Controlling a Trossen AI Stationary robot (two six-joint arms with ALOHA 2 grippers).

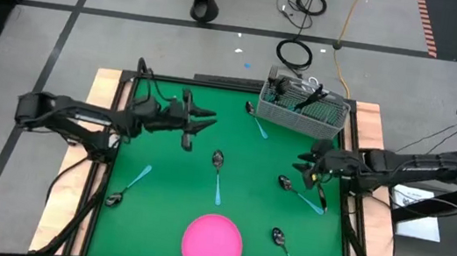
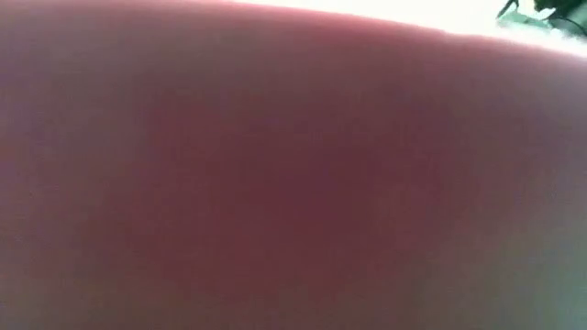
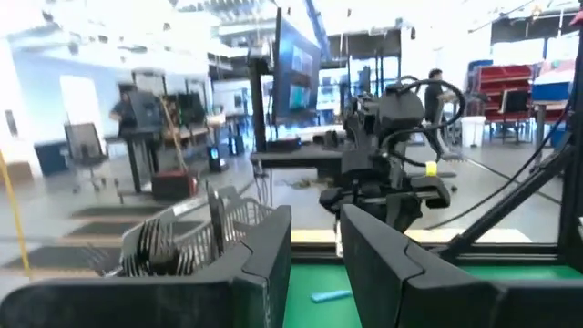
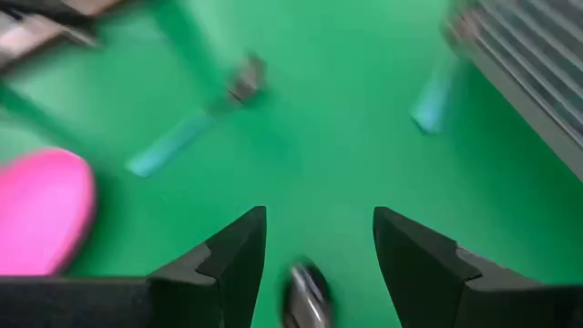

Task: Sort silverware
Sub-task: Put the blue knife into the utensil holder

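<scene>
While the left arm reaches in from the table's left edge, the left gripper [image 1: 209,124] is held level above the green mat [image 1: 157,198], its fingers [image 3: 264,264] a narrow gap apart with nothing seen between them. Ahead of it stands the wire basket [image 1: 302,109]. The right gripper [image 4: 319,241] tilts down over the mat, fingers about half open and empty; one spoon [image 4: 307,293] lies just below and between them. Other spoons lie scattered beyond.
</scene>
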